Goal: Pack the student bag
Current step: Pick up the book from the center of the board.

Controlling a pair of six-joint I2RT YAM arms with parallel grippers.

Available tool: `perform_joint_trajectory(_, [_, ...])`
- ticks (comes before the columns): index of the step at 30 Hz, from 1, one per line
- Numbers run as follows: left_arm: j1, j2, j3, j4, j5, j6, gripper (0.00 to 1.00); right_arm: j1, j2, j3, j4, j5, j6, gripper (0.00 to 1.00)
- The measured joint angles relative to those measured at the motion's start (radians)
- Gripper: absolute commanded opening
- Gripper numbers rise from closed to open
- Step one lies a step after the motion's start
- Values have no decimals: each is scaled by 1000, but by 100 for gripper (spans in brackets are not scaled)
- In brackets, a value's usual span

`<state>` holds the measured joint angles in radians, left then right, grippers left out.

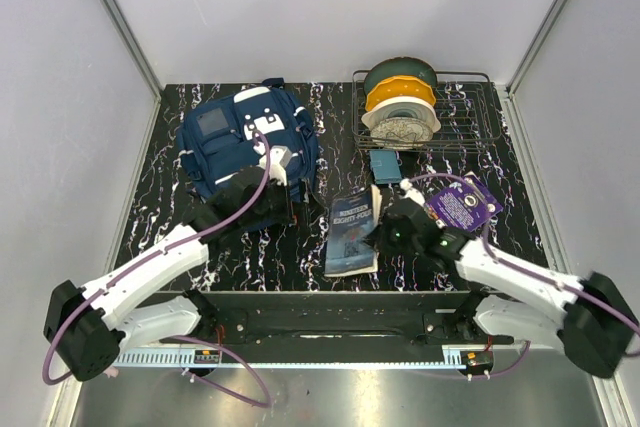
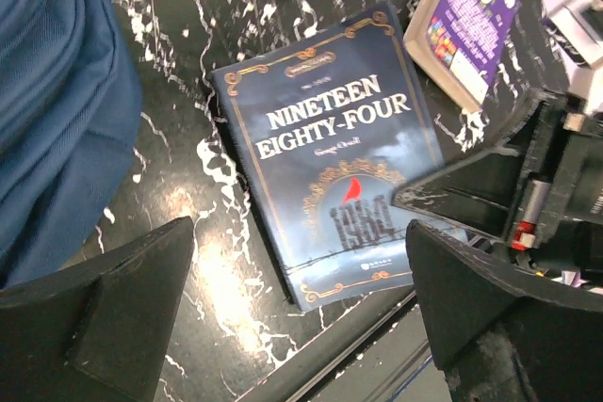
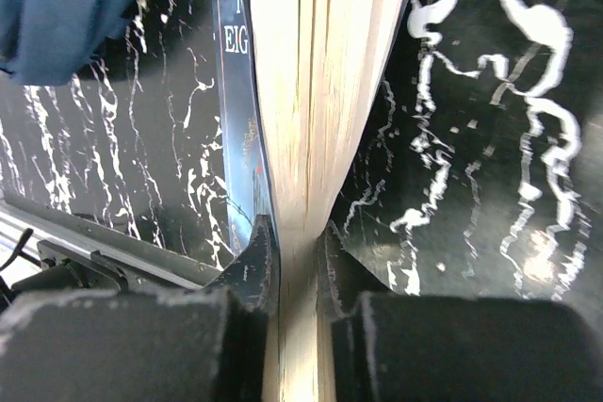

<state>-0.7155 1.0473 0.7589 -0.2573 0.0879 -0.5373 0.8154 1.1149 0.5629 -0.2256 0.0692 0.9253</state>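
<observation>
Right gripper (image 3: 294, 233) is clamped on the page edge of your Nineteen Eighty-Four book (image 2: 330, 157). Left gripper (image 2: 301, 294) hangs open, empty, over the table (image 2: 179, 176) between book and student bag (image 1: 235, 142); bag lies far left.

Left wrist cam: bag (image 2: 57, 91) was cut off left, purple book (image 2: 471, 16) cut off top. My right gripper (image 2: 424, 200) hid a corner of the book (image 2: 320, 167).

Plain pale walls (image 1: 330, 7) close in the upper frame and both sides, metal posts (image 1: 120, 22) at the corners. The black, white-veined surface (image 1: 290, 262) fills the centre, glossy with glare.
</observation>
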Motion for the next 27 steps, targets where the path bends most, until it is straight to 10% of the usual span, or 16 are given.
perform_joint_trajectory(7, [0,5,71,-4,0,24,99,0,-309,6,-133,123,-2,0])
perform_joint_trajectory(27, [143,117,180,174,153,-21,99,0,-366,95,87,-68,-53,0])
